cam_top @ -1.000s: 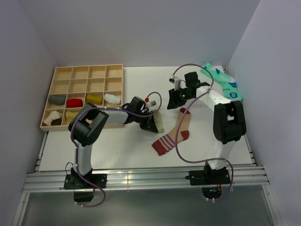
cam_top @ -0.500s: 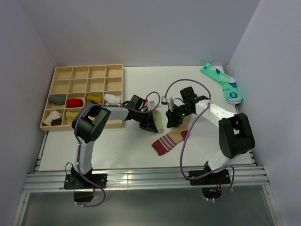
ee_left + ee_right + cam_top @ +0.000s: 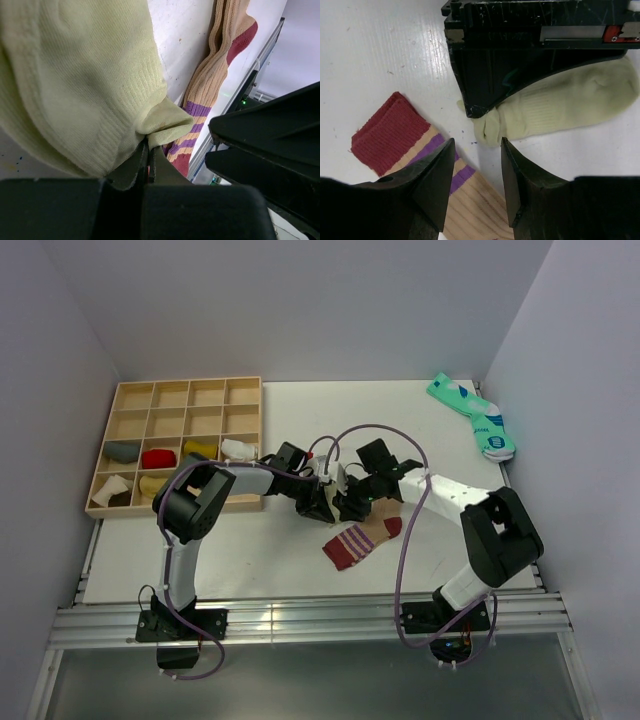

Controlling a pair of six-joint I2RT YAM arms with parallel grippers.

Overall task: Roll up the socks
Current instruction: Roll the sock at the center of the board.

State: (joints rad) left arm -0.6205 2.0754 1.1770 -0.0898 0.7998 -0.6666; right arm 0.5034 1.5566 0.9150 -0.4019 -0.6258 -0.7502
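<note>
Near the middle of the white desk [image 3: 300, 420] the two arms meet tip to tip. The left pincer [image 3: 147, 160] is clamped tight on a bunched fold at one end of the pale olive-green sock [image 3: 560, 105]. The rest of that sock lies flat on the desk, stretching away under the pincer's black body. The right pincer [image 3: 477, 150] faces it from the other side with its jaws partly spread and nothing between them. Seen from the right wrist, the pinched end of the green sock sits just ahead of that gap. Just beside it, on the side towards the arm bases, lies the tan sock [image 3: 355, 540], flat on the desk. Its maroon cuff with purple stripes points to the near left, and its maroon toe is close under the right arm. No pincer touches the tan sock. At the far left of the desk stands a wooden tray [image 3: 172, 408] with compartments, several of which hold rolled socks [image 3: 157, 457] in grey, red, yellow and white. A pair of mint-green socks [image 3: 475, 415] lies well apart at the far right corner.
</note>
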